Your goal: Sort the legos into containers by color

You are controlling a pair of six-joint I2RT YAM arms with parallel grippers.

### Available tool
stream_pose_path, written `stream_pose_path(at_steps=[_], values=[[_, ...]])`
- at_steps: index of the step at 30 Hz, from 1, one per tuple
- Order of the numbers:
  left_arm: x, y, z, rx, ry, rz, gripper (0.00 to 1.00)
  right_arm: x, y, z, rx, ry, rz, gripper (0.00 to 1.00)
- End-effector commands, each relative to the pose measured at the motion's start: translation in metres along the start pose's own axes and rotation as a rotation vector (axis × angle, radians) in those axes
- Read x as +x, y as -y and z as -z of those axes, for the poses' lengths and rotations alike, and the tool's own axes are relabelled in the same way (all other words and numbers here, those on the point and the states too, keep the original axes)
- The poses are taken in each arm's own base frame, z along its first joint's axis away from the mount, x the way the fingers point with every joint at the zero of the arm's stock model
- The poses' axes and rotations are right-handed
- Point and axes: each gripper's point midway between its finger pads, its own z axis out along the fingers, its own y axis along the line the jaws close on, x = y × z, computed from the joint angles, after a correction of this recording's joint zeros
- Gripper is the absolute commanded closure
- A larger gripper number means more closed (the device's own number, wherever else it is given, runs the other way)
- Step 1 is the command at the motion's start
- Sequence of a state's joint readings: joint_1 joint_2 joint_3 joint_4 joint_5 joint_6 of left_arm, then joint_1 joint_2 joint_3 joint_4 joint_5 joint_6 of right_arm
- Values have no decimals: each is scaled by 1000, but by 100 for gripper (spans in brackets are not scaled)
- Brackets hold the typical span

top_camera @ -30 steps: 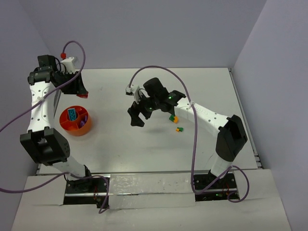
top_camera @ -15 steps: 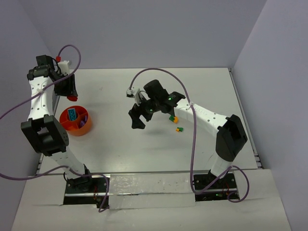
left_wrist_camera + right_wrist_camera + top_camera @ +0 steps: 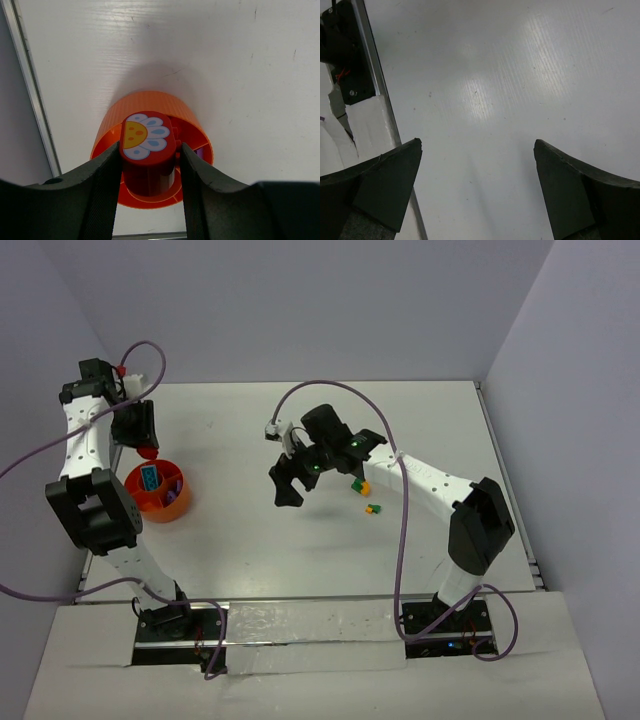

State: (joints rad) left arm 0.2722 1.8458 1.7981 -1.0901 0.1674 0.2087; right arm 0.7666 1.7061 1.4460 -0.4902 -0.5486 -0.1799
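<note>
The red brick point(image 3: 147, 145) with the daisy print is pinched in the left pincer point(image 3: 150, 167) and held right above the orange bowl point(image 3: 150, 102) at the left side of the desk point(image 3: 250, 540). A teal brick point(image 3: 149, 476) and a purple brick point(image 3: 172, 498) can be seen in separate compartments. The right pincer point(image 3: 287, 480) is spread wide over mid-desk, with nothing gripped. A yellow-orange brick point(image 3: 364, 487) and a green brick point(image 3: 373, 509) are seen lying just beside that arm.
</note>
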Motion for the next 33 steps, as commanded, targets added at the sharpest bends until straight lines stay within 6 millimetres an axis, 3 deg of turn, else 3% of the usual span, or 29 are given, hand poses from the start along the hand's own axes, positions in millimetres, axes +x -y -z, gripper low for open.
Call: stream_pose_path(at_steps=[1,13,33], values=[[-3,-2,6,-4,-3,25,100,-8,-1,4,-12,34,12,0],[19,4,-4,25,-70,43,100,-8,4,4,-8,31,10,0],[30,1,-21,19,-96,53,100,-6,7,4,-10,26,6,0]])
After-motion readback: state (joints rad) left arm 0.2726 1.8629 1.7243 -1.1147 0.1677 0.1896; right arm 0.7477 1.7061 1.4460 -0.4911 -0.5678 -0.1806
